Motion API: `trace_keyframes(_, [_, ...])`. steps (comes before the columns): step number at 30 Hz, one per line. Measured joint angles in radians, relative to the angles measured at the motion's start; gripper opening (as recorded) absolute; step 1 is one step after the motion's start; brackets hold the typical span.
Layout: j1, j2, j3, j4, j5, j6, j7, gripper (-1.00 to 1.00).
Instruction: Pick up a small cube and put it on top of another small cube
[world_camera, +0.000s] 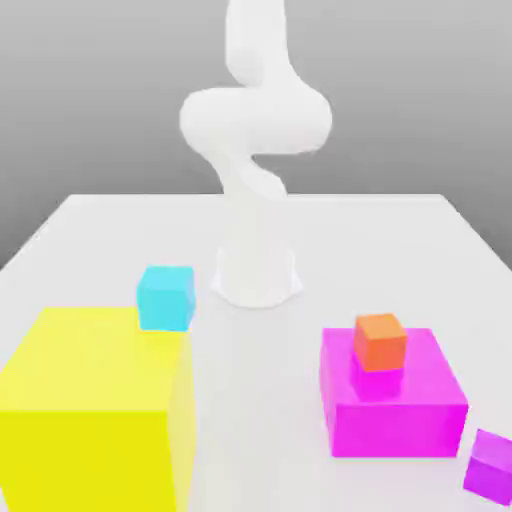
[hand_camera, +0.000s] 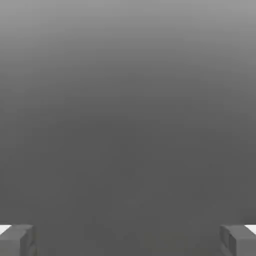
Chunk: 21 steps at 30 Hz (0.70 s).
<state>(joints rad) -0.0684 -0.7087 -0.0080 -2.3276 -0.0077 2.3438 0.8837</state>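
My arm (world_camera: 256, 120) stands bent at the exterior view's top centre, my gripper (hand_camera: 128, 240) wide open.

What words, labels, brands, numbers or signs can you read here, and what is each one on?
None: no writing, brand, number or sign can be read on the yellow block, the magenta block, the cyan cube, the orange cube, the purple cube, the white arm or the table.
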Motion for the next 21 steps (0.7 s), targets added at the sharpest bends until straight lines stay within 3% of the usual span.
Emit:
trace_keyframes(14, [-0.334, 0.513, -0.111, -0.155, -0.028, 0.246, 0.459, 0.0])
trace_keyframes(21, [-0.488, 0.769, -0.192, -0.231, 0.041, 0.368, 0.626, 0.0])
